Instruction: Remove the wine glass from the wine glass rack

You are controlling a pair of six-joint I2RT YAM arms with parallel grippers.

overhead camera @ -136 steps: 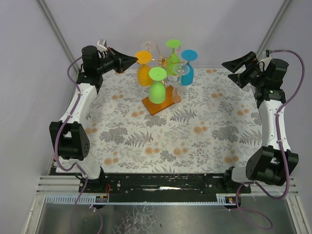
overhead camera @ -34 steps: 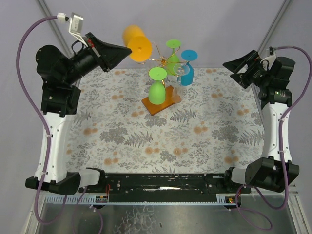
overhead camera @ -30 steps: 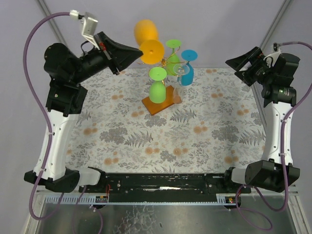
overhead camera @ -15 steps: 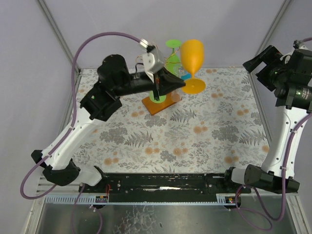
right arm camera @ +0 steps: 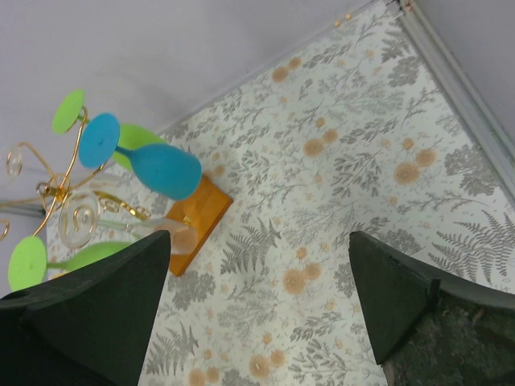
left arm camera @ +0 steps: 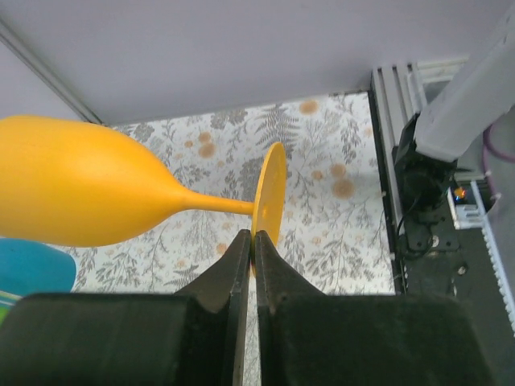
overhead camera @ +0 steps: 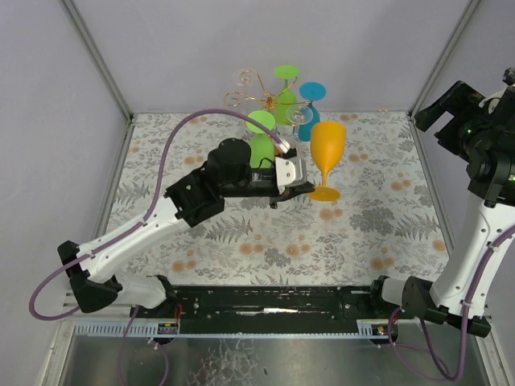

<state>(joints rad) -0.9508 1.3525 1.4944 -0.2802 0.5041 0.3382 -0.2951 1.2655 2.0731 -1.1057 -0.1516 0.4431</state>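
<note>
The orange wine glass [overhead camera: 328, 145] is held on its side, off the rack, in front and to the right of it over the floral mat. My left gripper [overhead camera: 308, 190] is shut on the rim of its round foot [overhead camera: 324, 193]. In the left wrist view the jaws [left arm camera: 255, 239] pinch the foot's edge [left arm camera: 270, 193], and the bowl [left arm camera: 80, 193] points left. The gold wire rack [overhead camera: 261, 98] stands at the back with green, blue and clear glasses hanging on it. My right gripper [overhead camera: 445, 108] is open and empty, high at the far right; in its wrist view it [right arm camera: 257, 301] looks down on the mat.
A blue glass [right arm camera: 157, 167], green glasses [overhead camera: 259, 138] and a clear glass [right arm camera: 129, 232] hang on the rack over its orange base [right arm camera: 201, 213]. My left arm [overhead camera: 201, 197] lies across the mat in front of the rack. Grey walls with metal posts enclose the table.
My left arm has carried the orange glass from high beside the rack nearer, to the rack's front right. My right arm has drawn back to the right.
</note>
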